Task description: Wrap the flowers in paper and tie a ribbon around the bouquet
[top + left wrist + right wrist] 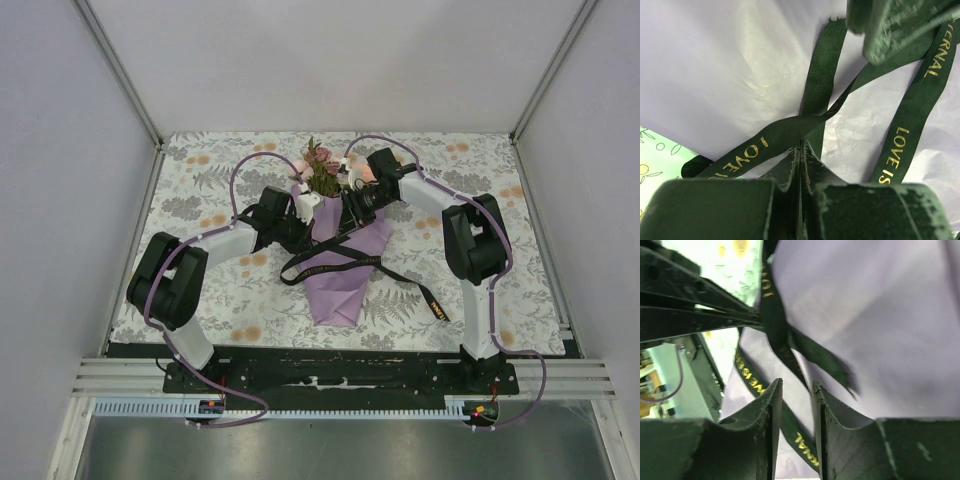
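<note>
Wrap done: flowers (320, 168) sit in the paper (340, 292) cone mid-bench (200, 205), blooms at 12 o'clock, tip at 6. The ribbon (340, 265) crosses itself over the cone's waist, one tail trailing toward 4 o'clock; no knot or bow visible. The left claw (800, 149) is pressed together, pinching a ribbon strand. The right claw (794, 390) is spread a little, ribbon beneath the gap, nothing clamped. Judged: tying underway, knot not yet made.

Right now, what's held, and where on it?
Left gripper pinches the ribbon on a strand beside its crossing. Right gripper open, holding nothing.
</note>
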Robot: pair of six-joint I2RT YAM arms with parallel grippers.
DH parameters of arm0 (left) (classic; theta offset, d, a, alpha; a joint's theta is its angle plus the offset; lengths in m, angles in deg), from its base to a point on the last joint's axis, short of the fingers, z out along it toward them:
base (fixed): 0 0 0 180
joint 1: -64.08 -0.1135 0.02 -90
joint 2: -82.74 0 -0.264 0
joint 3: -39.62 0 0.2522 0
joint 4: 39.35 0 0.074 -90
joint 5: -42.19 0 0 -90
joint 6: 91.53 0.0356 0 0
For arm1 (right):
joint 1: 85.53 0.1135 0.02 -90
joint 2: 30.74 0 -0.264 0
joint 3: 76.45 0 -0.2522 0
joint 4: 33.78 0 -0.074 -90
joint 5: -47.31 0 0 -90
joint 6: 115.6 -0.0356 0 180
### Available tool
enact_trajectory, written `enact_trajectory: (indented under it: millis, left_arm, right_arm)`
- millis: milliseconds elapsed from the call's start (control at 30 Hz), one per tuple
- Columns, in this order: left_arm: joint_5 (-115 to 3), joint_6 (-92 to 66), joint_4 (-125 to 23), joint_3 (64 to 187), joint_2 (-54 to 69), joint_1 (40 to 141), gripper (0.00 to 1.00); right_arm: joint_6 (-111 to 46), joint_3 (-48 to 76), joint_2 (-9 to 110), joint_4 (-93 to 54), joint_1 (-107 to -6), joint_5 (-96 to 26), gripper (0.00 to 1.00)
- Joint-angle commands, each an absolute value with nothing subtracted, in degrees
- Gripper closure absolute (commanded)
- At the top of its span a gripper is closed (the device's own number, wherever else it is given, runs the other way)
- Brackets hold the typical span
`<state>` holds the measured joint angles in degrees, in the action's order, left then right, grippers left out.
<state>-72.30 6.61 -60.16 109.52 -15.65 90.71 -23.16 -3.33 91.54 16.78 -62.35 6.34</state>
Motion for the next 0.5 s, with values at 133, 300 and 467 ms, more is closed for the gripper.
enact_trajectory:
  millis: [133, 300, 467]
  left_arm:
    - [-73.74, 5.94, -56.71, 109.45, -15.70, 90.80, 0.98]
    - [-73.74, 6.55, -56.63, 109.63, -16.14, 90.80, 0.98]
    - [-73.91, 6.73, -56.54, 109.89, -16.49, 90.80, 0.98]
  right_arm:
    - [-20.85, -6.45, 90.37, 18.92, -63.64, -6.48, 0.57]
    - [-21.12, -7.94, 92.57, 19.27, -63.64, -7.71, 0.50]
    - [-22.52, -10.05, 95.64, 19.62, -63.73, -3.94, 0.50]
